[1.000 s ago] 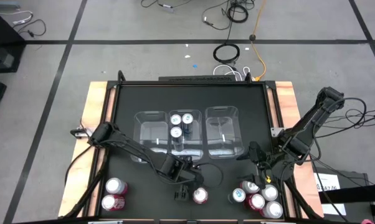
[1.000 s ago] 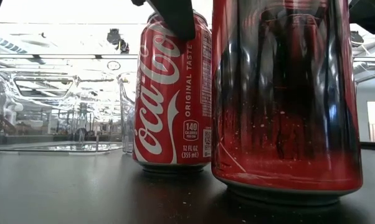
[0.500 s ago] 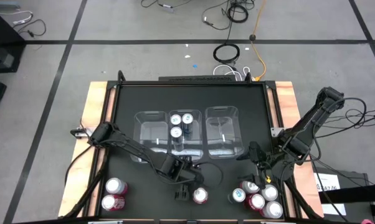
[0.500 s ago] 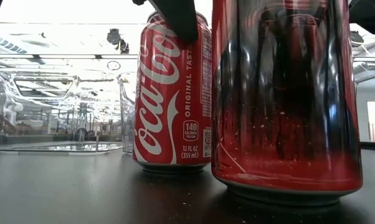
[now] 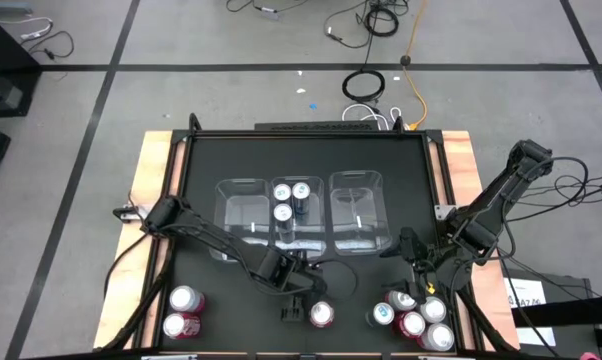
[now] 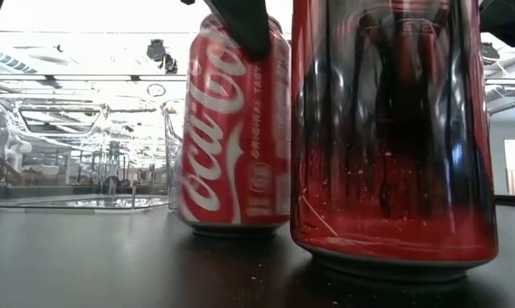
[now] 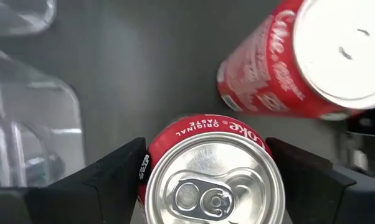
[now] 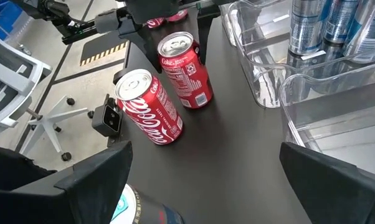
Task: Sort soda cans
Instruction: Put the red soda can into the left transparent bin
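Left gripper (image 5: 303, 306): your fingers (image 7: 113, 171) are closed on either side of a red Coca-Cola can (image 7: 207, 175); both pads grip it; near edge, centre.
Held can: the red Coca-Cola can; it stands upright on the table (image 5: 206, 170), a second red can (image 8: 149, 106) near it.
Right gripper (image 5: 418, 283): spread wide, empty, above the near-right can cluster (image 5: 413, 316).
Middle bin (image 5: 294, 240): three blue cans (image 5: 291, 199).
Near-left corner: two red cans (image 5: 181, 311).
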{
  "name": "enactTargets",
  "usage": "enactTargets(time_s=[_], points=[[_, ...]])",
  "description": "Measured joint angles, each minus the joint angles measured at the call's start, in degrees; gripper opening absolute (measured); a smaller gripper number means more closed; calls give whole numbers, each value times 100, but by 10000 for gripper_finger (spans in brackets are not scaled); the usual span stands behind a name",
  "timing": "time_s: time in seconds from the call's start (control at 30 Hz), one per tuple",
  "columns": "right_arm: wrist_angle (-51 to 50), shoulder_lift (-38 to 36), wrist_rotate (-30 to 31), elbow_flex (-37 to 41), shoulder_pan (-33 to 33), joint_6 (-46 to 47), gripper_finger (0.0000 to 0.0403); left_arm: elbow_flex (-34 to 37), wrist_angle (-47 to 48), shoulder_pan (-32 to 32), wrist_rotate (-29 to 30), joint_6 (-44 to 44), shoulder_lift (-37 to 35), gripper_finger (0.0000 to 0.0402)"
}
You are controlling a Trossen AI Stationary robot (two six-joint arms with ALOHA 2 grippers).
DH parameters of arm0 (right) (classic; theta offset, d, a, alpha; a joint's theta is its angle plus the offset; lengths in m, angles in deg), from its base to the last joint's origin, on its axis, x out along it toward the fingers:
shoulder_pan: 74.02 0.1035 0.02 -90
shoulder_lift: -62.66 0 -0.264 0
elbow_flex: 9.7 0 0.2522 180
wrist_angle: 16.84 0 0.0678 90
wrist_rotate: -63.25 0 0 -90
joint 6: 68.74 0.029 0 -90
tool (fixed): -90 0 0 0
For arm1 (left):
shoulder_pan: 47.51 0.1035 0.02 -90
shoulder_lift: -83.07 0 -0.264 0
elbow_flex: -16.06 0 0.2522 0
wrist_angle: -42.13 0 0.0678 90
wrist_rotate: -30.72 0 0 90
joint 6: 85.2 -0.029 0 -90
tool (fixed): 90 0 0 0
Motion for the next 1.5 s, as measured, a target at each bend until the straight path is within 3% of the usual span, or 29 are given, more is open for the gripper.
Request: enactTargets(time_s=[0.3, 0.5, 0.77, 0.9, 1.17, 1.3, 1.5], points=[[-43, 0, 0, -1, 0, -73, 400, 0, 643, -4, -22, 783, -529, 316], [-58, 0, 1, -2, 0, -140, 400, -2, 1603, -26, 142, 1367, -906, 316], [-47, 0, 2, -2, 0, -166, 400, -4, 2742, -116, 710, 2029, -1628, 316], [-46, 0, 0, -2, 0, -89, 400, -4, 3201, -118, 1276, 2369, -2153, 316], [-20, 0, 27, -2, 0, -64, 400, 11, 3615, 9, 2074, 2512, -2856, 316], [-22, 0, 130, -2, -11, 22, 400, 511, 3721, 351, 2188, 2291, -3160, 316], [-5, 0, 229, -2, -15, 188, 400, 1940, 2635, 1079, 1921, 1535, -3868, 316]])
